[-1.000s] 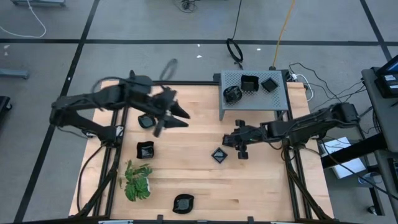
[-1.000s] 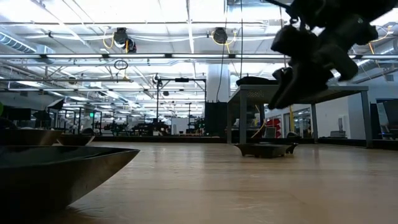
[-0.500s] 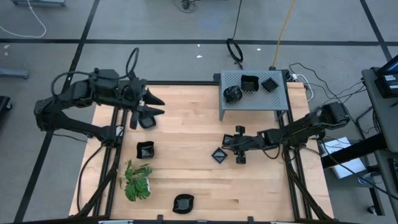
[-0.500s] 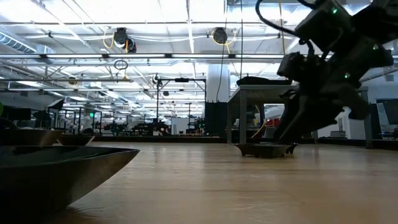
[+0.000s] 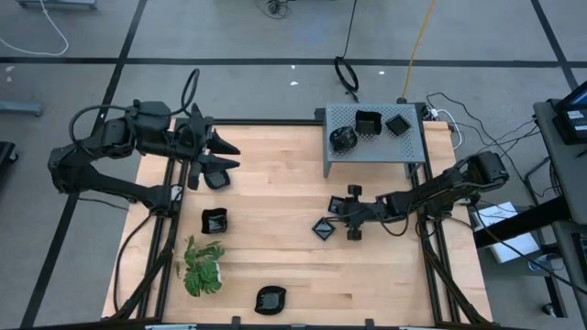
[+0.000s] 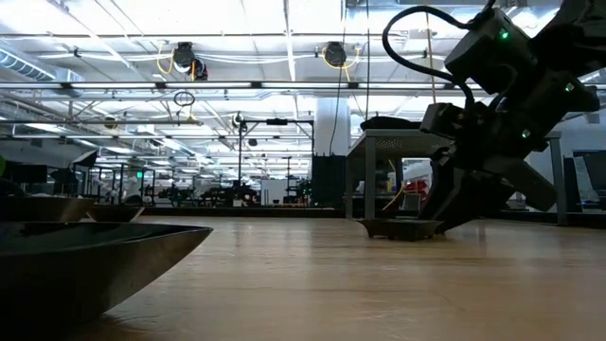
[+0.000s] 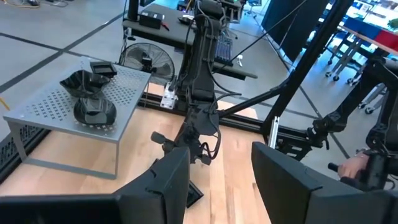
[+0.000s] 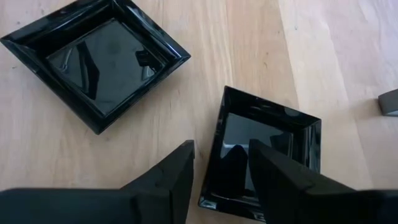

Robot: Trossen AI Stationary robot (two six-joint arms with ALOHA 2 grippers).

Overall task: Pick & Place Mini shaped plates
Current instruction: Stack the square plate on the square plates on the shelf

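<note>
Where the right gripper (image 8: 221, 149) hangs low over the middle of the bench (image 5: 275, 261), a small square black plate (image 8: 264, 146) lies flat on the wood beneath it. One dark finger (image 8: 168, 180) sits outside the plate's rim and the other over its inside, with a clear gap between them and nothing clamped. A second square plate (image 8: 99, 59) lies just beside the first, apart from it (the high view shows only one plate (image 5: 322, 228) clear of the gripper (image 5: 337, 220)).

Three more plates (image 5: 368, 122) sit on top of the grey perforated box (image 5: 367, 151) at the bench's far right corner. Toward the left edge lie another square plate (image 5: 214, 221) and a further plate (image 5: 216, 177), the latter under the left gripper (image 5: 225, 156). A last one (image 5: 270, 299) rests by the near edge.

The left gripper is raised near the far left corner, fingers partly open and empty. A green plant (image 5: 202, 266) lies near the left edge, toward the near side.
</note>
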